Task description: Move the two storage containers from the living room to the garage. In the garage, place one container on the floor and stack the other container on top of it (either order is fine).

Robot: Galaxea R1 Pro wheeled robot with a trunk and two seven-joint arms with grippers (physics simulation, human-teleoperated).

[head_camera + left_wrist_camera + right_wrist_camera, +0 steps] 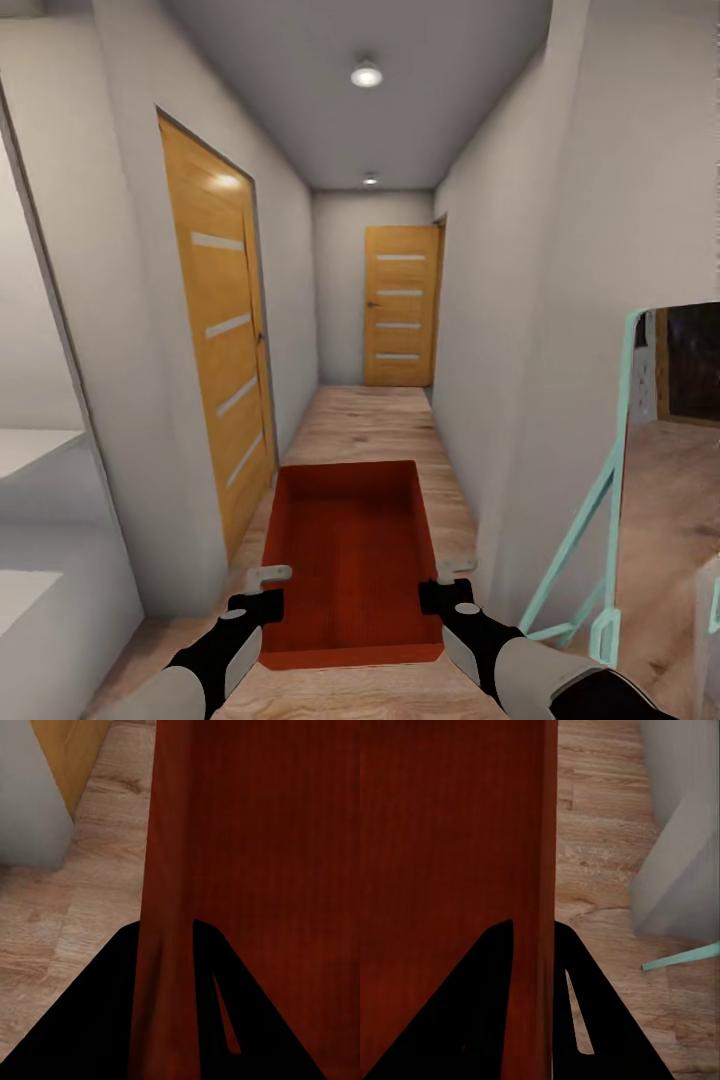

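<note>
Just orange-red storage container, ribbed inside, rectangular

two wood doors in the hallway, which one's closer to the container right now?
The door on the left wall, just ahead of the storage container held by the left tool and right tool. The other door closes off the corridor's far end.
</note>
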